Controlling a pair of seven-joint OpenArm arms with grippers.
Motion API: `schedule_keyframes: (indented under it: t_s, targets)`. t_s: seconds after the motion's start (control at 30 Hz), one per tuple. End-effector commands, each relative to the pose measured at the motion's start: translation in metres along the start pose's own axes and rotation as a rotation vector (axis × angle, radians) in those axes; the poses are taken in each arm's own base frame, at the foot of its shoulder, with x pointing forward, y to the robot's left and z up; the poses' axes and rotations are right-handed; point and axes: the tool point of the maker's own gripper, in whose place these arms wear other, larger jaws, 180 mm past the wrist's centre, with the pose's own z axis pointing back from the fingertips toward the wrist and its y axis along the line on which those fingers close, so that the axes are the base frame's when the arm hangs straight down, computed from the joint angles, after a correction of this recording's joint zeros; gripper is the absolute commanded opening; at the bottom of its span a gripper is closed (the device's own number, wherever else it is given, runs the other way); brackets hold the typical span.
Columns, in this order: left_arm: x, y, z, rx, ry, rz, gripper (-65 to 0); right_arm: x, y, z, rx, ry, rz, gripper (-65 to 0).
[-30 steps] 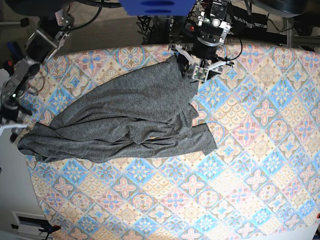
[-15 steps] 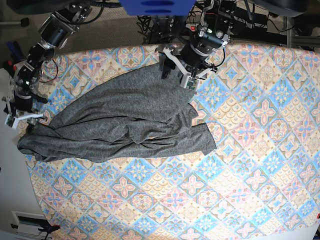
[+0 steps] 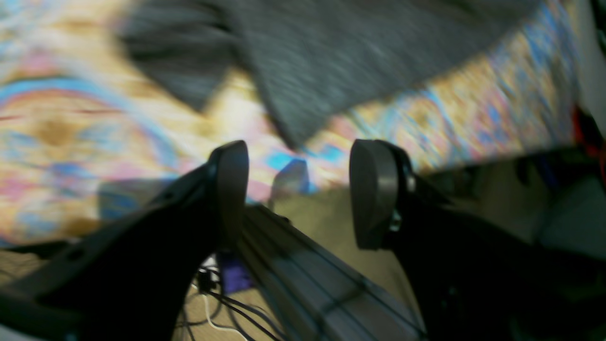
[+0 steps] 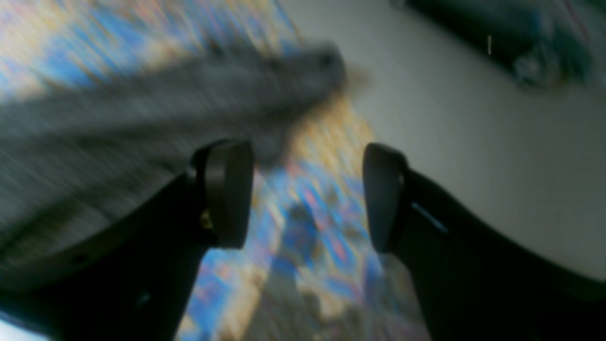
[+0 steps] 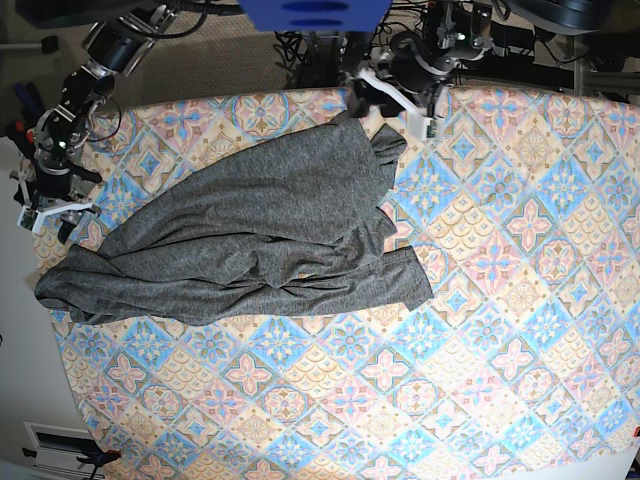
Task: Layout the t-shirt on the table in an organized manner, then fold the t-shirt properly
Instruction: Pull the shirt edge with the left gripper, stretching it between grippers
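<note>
Table (image 5: 520, 330): wide, diamond-tile cloth, pastel blue, pink, cream florals. T-shirt (image 5: 250, 240): heathered dark grey, soft, rumpled, spread across table's left half, creased at middle. Left pincer (image 5: 398, 98): jaws apart, empty, just past shirt's far corner at table's far edge. Right pincer (image 5: 48, 212): jaws apart, empty, just beside shirt's left end at table's left edge.
</note>
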Motion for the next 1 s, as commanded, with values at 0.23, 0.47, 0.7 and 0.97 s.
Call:
schedule_keyframes:
  t_s: [0.23, 0.47, 0.7, 0.97]
  targets:
    - [0.009, 0.005, -0.005, 0.039, -0.023, 0.061, -31.7, 0.03, 0.014, -0.002, 0.089, -0.095, 0.024, -29.9]
    - [0.015, 0.003, -0.035, 0.019, 0.017, 0.048, -31.7, 0.03, 0.014, -0.002, 0.09, -0.093, 0.025, -29.9]
    - [0.001, -0.016, -0.068, -0.039, 0.094, 0.01, -31.7, 0.031, 0.014, -0.001, 0.09, -0.098, 0.027, -30.0]
    - [0.009, -0.015, -0.088, -0.038, 0.102, -0.006, -58.1, 0.032, -0.004, 0.002, 0.046, -0.102, 0.007, -30.0]
